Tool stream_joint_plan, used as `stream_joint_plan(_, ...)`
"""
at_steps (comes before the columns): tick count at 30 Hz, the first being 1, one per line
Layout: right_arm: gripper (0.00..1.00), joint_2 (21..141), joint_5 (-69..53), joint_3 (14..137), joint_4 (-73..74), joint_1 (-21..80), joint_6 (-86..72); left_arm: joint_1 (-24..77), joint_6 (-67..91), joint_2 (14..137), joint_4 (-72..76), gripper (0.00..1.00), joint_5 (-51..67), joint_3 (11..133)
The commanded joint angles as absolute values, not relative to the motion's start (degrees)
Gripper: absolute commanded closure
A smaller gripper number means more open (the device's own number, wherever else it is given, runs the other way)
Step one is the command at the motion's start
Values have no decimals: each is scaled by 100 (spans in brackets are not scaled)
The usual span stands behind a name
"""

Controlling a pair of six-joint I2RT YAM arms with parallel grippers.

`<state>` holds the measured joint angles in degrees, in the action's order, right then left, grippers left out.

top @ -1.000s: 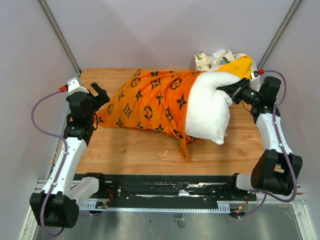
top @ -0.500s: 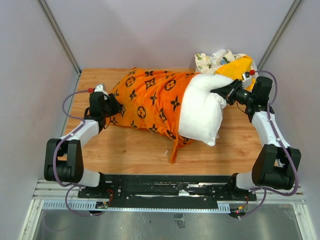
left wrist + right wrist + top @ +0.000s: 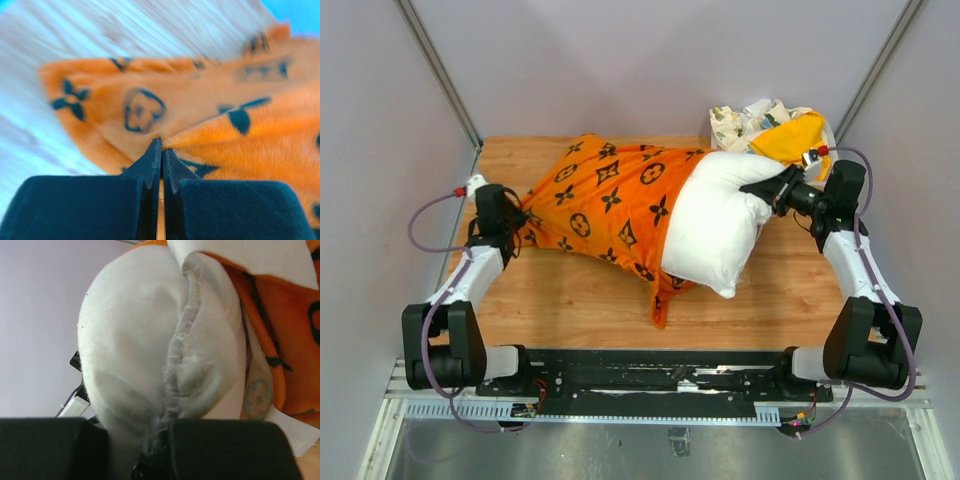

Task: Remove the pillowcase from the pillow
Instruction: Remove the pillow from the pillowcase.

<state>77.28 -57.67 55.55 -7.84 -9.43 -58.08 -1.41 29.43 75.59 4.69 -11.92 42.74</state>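
Note:
The orange pillowcase [image 3: 600, 200] with black motifs lies across the wooden table and covers the left part of the white pillow [image 3: 710, 225], whose right half sticks out bare. My left gripper [image 3: 520, 222] is at the case's left end. In the left wrist view that gripper [image 3: 161, 146] is shut, with a fold of the pillowcase [image 3: 250, 130] pinched at its tips. My right gripper [image 3: 767, 190] is shut on the pillow's right end. The right wrist view shows this gripper [image 3: 157, 440] clamped on the pillow's [image 3: 140, 330] bunched seam, with the pillowcase [image 3: 295, 340] behind.
A white floral-print cloth [image 3: 745, 120] and a plain yellow-orange cloth [image 3: 790, 135] are heaped at the table's back right corner, just behind the right wrist. Grey walls stand close on three sides. Bare wood [image 3: 580, 300] shows in front of the pillow.
My left gripper moved in onto the pillowcase's left end and shut on it. The pillow and its case slid leftward, and the right gripper went along with the pillow still held.

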Motion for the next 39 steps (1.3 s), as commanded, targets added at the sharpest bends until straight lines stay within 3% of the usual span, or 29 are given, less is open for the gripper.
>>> stream_joint_plan(1,99,7184,-5731,5341,-2239,-1734,-6737,-1373,3641,6902,-164,100,-2314,4200)
stream_joint_plan(8,99,7149,-5506,5110,-2714,-2198,-7362,-1943,4154,5829,-209,100,-2504,3707)
stream_joint_plan(10,99,7199,-5504,5170,-2522,-2160,-7211,-1936,3735,5535,176,97,-2020,3537)
stream_joint_plan(11,99,7233,-5498,5245,-2319,-2112,-7065,-1935,3390,5414,591,89,-1359,3425)
stream_joint_plan(14,99,7403,-5446,5590,-1559,-1734,-6428,-1868,2844,5361,1062,38,714,3655)
stream_joint_plan(15,99,7462,-5415,5691,-1388,-1539,-6256,-1674,2674,5438,997,16,1224,3860)
stream_joint_plan(16,99,7542,-5392,5777,-1302,-1355,-6138,-1517,2500,5515,875,3,1244,4157)
stream_joint_plan(22,99,7844,-5200,5963,-1182,-431,-5872,-842,2273,6129,1085,1,1671,4974)
stream_joint_plan(26,99,7874,-5037,5998,-991,-40,-5690,-362,1788,7176,605,1,2188,5697)
stream_joint_plan(31,99,7942,-4848,6055,-792,266,-5485,947,1167,8454,-36,1,786,6497)
stream_joint_plan(32,99,7964,-4843,6062,-791,294,-5484,1011,1260,8717,-49,6,731,6583)
stream_joint_plan(34,99,7997,-4885,6096,-749,316,-5464,1010,1381,9136,-20,33,670,6656)
stream_joint_plan(36,99,7978,-4909,6162,-569,310,-5303,998,1460,9355,74,85,286,6582)
stream_joint_plan(37,99,7954,-4880,6221,-426,301,-5194,960,1538,9395,97,98,36,6517)
stream_joint_plan(39,99,7913,-4821,6315,-212,250,-5068,755,1755,9362,159,100,-245,6338)
